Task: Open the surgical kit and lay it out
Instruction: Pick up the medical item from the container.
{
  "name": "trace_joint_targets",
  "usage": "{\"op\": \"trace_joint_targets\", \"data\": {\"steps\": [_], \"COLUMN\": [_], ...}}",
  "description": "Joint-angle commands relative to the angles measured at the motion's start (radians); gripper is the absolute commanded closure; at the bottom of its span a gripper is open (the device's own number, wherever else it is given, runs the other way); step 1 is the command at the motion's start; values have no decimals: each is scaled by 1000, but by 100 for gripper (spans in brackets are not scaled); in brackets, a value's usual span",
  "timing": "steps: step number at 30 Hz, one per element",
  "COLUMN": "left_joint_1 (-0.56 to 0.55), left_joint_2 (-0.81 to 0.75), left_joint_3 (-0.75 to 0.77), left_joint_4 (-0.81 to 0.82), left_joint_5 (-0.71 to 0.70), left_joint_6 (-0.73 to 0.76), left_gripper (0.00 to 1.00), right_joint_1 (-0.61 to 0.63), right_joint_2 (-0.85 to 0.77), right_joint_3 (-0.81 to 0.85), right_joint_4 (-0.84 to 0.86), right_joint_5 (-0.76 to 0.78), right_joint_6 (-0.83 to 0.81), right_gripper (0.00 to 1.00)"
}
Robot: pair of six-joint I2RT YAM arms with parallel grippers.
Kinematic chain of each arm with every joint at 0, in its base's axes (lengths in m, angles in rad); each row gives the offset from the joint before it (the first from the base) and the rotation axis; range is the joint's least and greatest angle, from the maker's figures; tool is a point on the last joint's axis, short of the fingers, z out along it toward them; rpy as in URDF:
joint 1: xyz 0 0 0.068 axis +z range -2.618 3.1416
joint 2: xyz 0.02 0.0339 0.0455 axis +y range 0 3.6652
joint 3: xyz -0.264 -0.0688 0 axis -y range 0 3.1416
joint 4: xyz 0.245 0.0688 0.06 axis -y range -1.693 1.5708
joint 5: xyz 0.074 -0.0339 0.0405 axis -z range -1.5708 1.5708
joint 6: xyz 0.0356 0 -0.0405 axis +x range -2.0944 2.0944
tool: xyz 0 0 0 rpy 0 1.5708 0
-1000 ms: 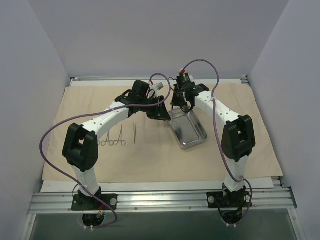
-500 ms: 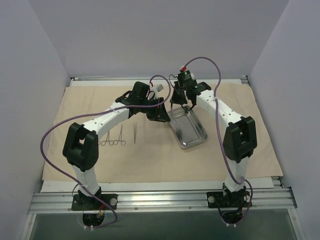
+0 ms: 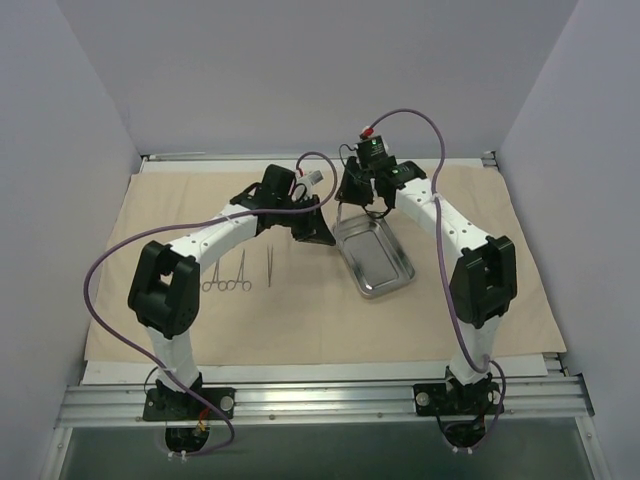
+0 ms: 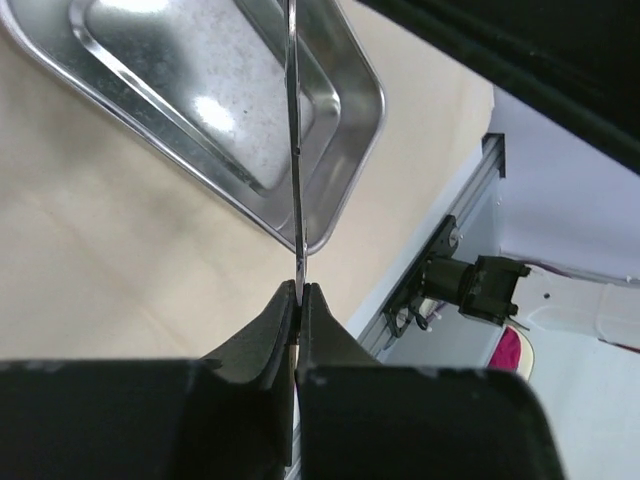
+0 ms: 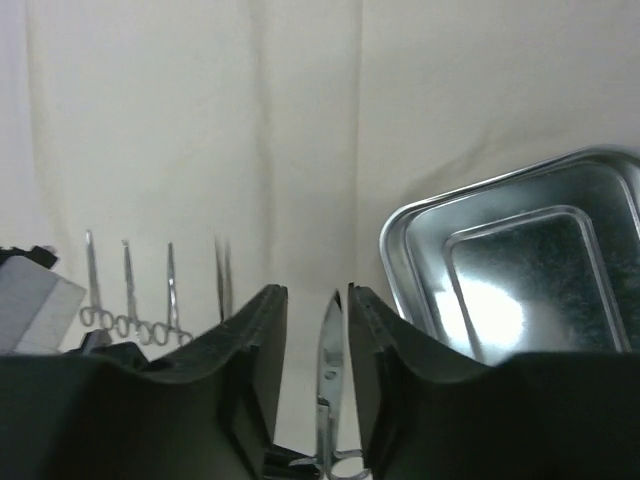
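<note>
Your left pincer [image 4: 298, 292] clamps the scissors, and your right pincer [image 5: 317, 297] stands apart. Four instruments [image 5: 127, 283] already lie at nine o'clock from the tray [image 3: 378, 262].

No legible text, label, brand, number or sign in any view.
</note>
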Motion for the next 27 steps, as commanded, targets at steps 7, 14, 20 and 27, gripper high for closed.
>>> {"op": "trace_joint_targets", "data": {"steps": [7, 14, 20, 27], "left_joint_1": [43, 46, 48, 49], "left_joint_2": [-72, -124, -132, -143], "left_joint_3": [-82, -126, -140, -145], "left_joint_4": [152, 196, 248, 280], "left_joint_5": [329, 402, 406, 403], "left_joint_6": [51, 28, -30, -61], "left_gripper": [98, 98, 98, 94], "right_joint_1": [-122, -145, -140, -124], "right_joint_2": [-118, -192, -206, -206], "right_joint_3": [-79, -165, -217, -247], "right_joint_4": [79, 117, 140, 148], "right_joint_5": [-441, -547, -602, -607], "right_joint_6": [-78, -137, -135, -126], "right_gripper": [51, 52, 53, 98]}}
